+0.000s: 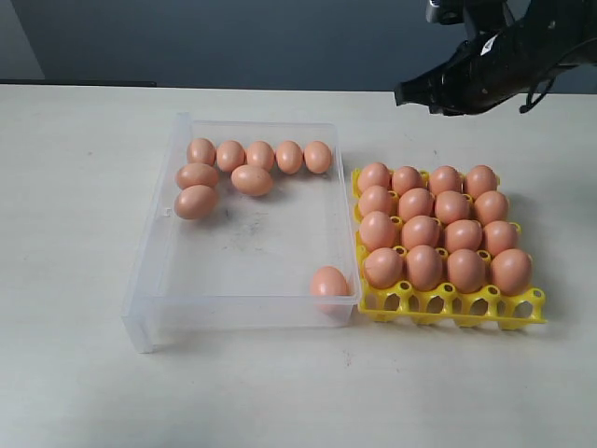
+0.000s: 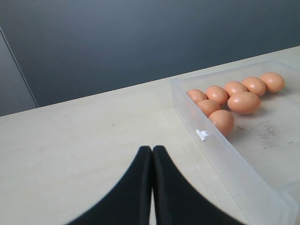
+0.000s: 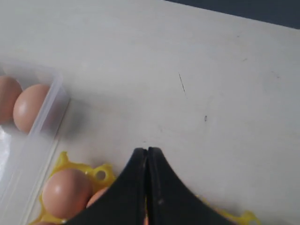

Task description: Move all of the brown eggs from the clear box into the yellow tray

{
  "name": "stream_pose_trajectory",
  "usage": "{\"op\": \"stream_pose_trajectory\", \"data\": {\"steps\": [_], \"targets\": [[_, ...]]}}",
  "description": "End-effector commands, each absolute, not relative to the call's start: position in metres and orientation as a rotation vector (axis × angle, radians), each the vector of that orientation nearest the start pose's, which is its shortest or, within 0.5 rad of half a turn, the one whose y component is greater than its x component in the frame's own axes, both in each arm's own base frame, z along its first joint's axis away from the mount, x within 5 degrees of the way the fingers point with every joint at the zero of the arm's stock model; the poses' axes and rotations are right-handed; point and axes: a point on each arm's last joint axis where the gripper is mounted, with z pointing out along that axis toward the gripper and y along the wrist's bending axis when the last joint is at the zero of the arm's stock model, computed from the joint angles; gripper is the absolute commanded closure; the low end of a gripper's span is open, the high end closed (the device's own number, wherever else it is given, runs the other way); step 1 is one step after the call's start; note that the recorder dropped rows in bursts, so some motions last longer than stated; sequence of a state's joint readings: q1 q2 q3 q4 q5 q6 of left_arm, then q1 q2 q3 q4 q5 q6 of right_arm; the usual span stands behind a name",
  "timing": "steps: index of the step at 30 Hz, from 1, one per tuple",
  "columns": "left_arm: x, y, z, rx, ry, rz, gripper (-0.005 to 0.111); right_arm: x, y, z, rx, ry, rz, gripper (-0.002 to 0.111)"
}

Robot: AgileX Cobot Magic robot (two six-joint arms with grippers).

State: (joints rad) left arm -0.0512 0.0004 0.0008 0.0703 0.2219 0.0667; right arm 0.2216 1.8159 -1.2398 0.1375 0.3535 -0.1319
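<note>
Several brown eggs (image 1: 253,179) lie at the far end of the clear box (image 1: 154,252), and one more egg (image 1: 328,281) rests in its near right corner. To the right, the yellow tray (image 1: 453,308) holds several eggs (image 1: 422,231) in four rows. My right gripper (image 1: 403,93) hangs above the table beyond the tray, shut and empty; in its wrist view the gripper (image 3: 147,151) shows over the tray's far edge (image 3: 102,174). My left gripper (image 2: 152,149) is shut and empty over bare table beside the box (image 2: 220,150), out of the exterior view.
The pale table (image 1: 75,187) stretches left of the box and in front of both containers. A dark wall (image 1: 233,37) stands behind the table's far edge.
</note>
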Motion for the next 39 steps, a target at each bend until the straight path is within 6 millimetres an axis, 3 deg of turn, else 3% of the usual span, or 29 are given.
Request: {"op": "stream_pose_trajectory", "data": {"steps": [1, 11, 16, 18, 21, 26, 33, 39], "targets": [[0.056, -0.002, 0.194, 0.145, 1.685, 0.073, 0.106, 0.363, 0.088, 0.228, -0.225, 2.363, 0.2, 0.109], [0.056, -0.002, 0.194, 0.145, 1.685, 0.073, 0.106, 0.269, 0.09, 0.235, -0.276, 2.254, 0.243, 0.109], [0.056, -0.002, 0.194, 0.145, 1.685, 0.073, 0.106, 0.243, 0.081, 0.251, -0.241, 2.088, 0.248, 0.109], [0.056, -0.002, 0.194, 0.145, 1.685, 0.073, 0.106, 0.24, 0.08, 0.248, -0.219, 2.103, 0.261, 0.109], [0.056, -0.002, 0.194, 0.145, 1.685, 0.073, 0.106, 0.25, 0.084, 0.219, -0.216, 2.237, 0.254, 0.109], [0.056, -0.002, 0.194, 0.145, 1.685, 0.073, 0.106, 0.276, 0.089, 0.206, -0.19, 2.203, 0.228, 0.109], [0.056, -0.002, 0.194, 0.145, 1.685, 0.073, 0.106, 0.349, 0.106, 0.172, -0.197, 2.314, 0.21, 0.109], [0.056, -0.002, 0.194, 0.145, 1.685, 0.073, 0.106, 0.363, 0.109, 0.149, -0.207, 2.371, 0.195, 0.109]]}}
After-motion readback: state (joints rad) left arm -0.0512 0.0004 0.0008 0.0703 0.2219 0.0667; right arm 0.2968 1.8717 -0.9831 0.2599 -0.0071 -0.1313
